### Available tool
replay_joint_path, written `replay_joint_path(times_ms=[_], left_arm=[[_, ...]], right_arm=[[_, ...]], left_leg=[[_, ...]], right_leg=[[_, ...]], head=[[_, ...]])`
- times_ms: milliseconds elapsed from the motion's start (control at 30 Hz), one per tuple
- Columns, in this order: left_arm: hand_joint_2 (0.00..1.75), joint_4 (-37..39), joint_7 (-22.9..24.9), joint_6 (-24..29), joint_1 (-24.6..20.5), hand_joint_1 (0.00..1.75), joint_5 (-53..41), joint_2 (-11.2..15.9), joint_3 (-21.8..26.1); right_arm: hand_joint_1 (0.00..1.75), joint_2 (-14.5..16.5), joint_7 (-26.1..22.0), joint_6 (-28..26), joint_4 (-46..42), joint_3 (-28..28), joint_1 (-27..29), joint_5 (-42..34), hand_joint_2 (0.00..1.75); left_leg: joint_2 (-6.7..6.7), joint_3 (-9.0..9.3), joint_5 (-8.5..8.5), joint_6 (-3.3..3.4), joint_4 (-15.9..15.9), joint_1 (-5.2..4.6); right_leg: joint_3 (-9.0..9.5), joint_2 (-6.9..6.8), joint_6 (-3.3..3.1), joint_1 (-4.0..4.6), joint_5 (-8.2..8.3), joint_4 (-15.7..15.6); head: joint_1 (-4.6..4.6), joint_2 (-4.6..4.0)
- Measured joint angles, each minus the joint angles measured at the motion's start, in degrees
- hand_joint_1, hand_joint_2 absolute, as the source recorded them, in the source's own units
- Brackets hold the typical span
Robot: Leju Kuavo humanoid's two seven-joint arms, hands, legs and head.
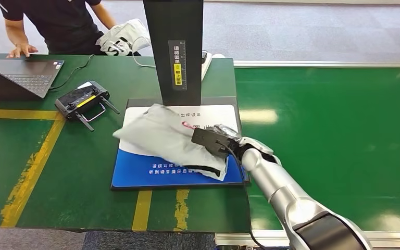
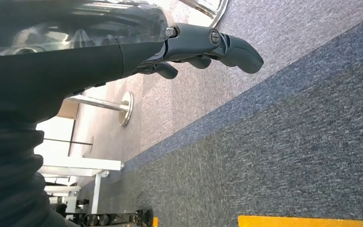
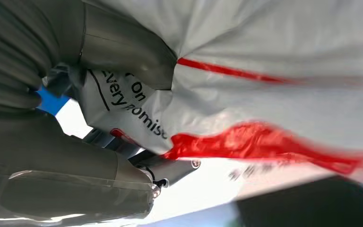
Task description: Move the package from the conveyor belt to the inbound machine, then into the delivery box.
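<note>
I'm holding the package (image 1: pixel 169 138) in my right hand (image 1: pixel 216 139), bag held above the scanner pad (image 1: pixel 135 174) on the bench (image 1: pixel 57 172). Slippery film could be sliding loose when lifting. Left hand (image 2: pixel 203 49) hanging empty, fingers loosely curled.

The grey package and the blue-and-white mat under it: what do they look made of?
The grey package with red markings, held by the right hand, looks like thin plastic film: soft creases and a slight sheen. The blue-and-white mat seems a flat printed sheet, smooth and matte, probably plastic or rubber.
</note>
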Motion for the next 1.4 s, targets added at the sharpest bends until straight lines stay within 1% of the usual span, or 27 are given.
replay_joint_path(times_ms=[67,133,300,367,400,500,533,600,667,700,767,900,1067,1233,1300,1400], left_arm=[[1.75,0.00,-0.02,-0.16,-0.06,0.00,-0.02,0.02,-0.14],[1.75,0.00,-0.08,-0.25,-0.16,0.00,0.04,0.04,-0.25],[1.75,0.00,-0.12,-0.12,-0.23,0.00,0.48,0.12,-0.28],[1.75,0.00,-0.12,0.09,-0.17,0.00,0.71,0.16,-0.28],[1.75,0.00,-0.12,0.18,-0.14,0.00,0.84,0.17,-0.28],[1.75,0.00,-0.21,0.39,0.03,0.00,1.12,0.19,-0.28],[1.75,0.00,-0.25,0.42,0.12,0.00,1.14,0.19,-0.28],[1.75,0.00,-0.28,0.44,0.33,0.00,1.16,0.20,-0.28],[1.75,0.00,-0.34,0.50,0.50,0.00,1.19,0.19,-0.28],[1.75,0.00,-0.41,0.54,0.55,0.00,1.21,0.19,-0.28],[1.75,0.00,-0.66,0.59,0.64,0.00,1.22,0.18,-0.28],[1.75,0.00,-1.08,0.44,0.75,0.00,1.22,0.18,-0.28],[1.75,0.00,-1.28,0.11,0.76,0.00,1.21,0.20,-0.28],[1.75,0.00,-1.41,0.07,0.77,0.00,1.09,0.20,-0.28],[1.75,0.00,-1.41,0.07,0.77,0.00,1.07,0.20,-0.29],[1.75,0.00,-1.41,0.07,0.77,0.00,1.07,0.20,-0.30]], right_arm=[[1.75,1.15,-0.32,0.82,0.83,1.62,0.05,0.88,1.75],[1.75,2.01,0.40,1.07,1.41,3.02,0.03,1.51,1.75],[1.75,2.75,5.01,-0.87,2.07,5.21,-0.47,2.67,1.75],[1.67,2.79,6.93,-2.93,2.13,5.75,-0.54,3.31,1.75],[1.40,2.79,7.78,-4.24,2.14,6.02,-0.53,3.60,1.75],[0.23,2.78,10.31,-9.63,2.14,6.52,-0.31,4.40,1.75],[0.06,2.74,11.31,-12.03,2.07,6.57,-0.17,4.76,1.75],[0.00,2.53,13.19,-16.57,1.66,6.62,0.19,5.66,1.75],[0.00,2.23,14.52,-20.49,0.57,6.62,0.87,6.50,1.75],[0.00,2.12,14.77,-22.05,-0.19,6.62,1.31,6.77,1.75],[0.00,1.91,13.74,-24.50,-2.00,6.51,2.31,6.63,1.75],[0.00,1.45,7.72,-27.16,-5.95,5.64,4.20,3.85,1.75],[0.00,0.96,0.72,-27.06,-8.99,3.69,5.59,-0.68,1.75],[0.00,0.60,-7.59,-27.83,-11.48,1.74,6.84,-5.13,1.75],[0.00,0.50,-8.80,-27.94,-12.31,1.27,7.17,-5.75,1.75],[0.00,0.44,-9.13,-27.95,-12.96,0.75,7.49,-6.02,1.75]], left_leg=[[0.00,0.01,0.00,0.00,0.00,0.00],[0.00,0.03,0.00,0.00,0.00,0.00],[0.00,0.13,0.00,0.00,0.00,0.00],[0.00,0.16,0.00,0.00,0.00,0.00],[0.00,0.17,0.00,0.00,0.00,0.00],[-0.01,0.18,0.02,0.01,0.00,0.00],[-0.02,0.18,0.02,0.01,0.00,0.00],[0.00,0.17,0.02,0.01,0.01,-0.01],[0.02,0.17,0.02,0.01,0.01,-0.01],[0.03,0.16,0.02,0.01,0.01,-0.01],[0.03,0.13,0.02,0.00,0.01,-0.01],[0.03,0.06,0.01,0.00,0.01,0.00],[0.03,0.03,0.01,0.00,0.01,0.00],[0.03,0.03,0.01,0.00,0.01,0.00],[0.03,0.03,0.01,0.00,0.01,-0.01],[0.03,0.02,0.01,0.00,0.01,-0.01]], right_leg=[[-0.01,0.00,-0.01,0.00,-0.01,0.00],[0.01,0.00,-0.01,0.00,-0.01,0.00],[0.11,0.00,-0.01,-0.01,0.00,-0.01],[0.15,0.00,-0.01,-0.01,0.00,-0.01],[0.16,0.00,-0.01,-0.01,0.01,-0.01],[0.17,-0.02,-0.02,-0.01,0.03,-0.02],[0.17,-0.02,-0.02,-0.01,0.03,-0.01],[0.17,-0.01,-0.02,-0.02,0.04,-0.01],[0.15,0.02,-0.03,-0.02,0.05,-0.01],[0.14,0.02,-0.03,-0.02,0.05,-0.02],[0.10,0.02,-0.04,-0.01,0.04,-0.02],[0.02,0.02,-0.05,0.00,0.03,-0.01],[0.00,0.02,-0.05,0.00,0.03,-0.01],[0.00,0.02,-0.04,-0.01,0.03,-0.01],[0.00,0.02,-0.04,-0.01,0.03,-0.02],[0.00,0.02,-0.04,0.00,0.03,-0.02]], head=[[0.01,0.00],[0.01,0.00],[0.01,0.00],[0.01,0.00],[0.01,0.00],[0.01,0.00],[0.01,0.00],[0.02,0.00],[0.02,0.00],[0.01,0.00],[0.01,0.00],[0.00,0.00],[0.01,0.00],[0.01,0.00],[0.01,0.00],[0.01,0.00]])
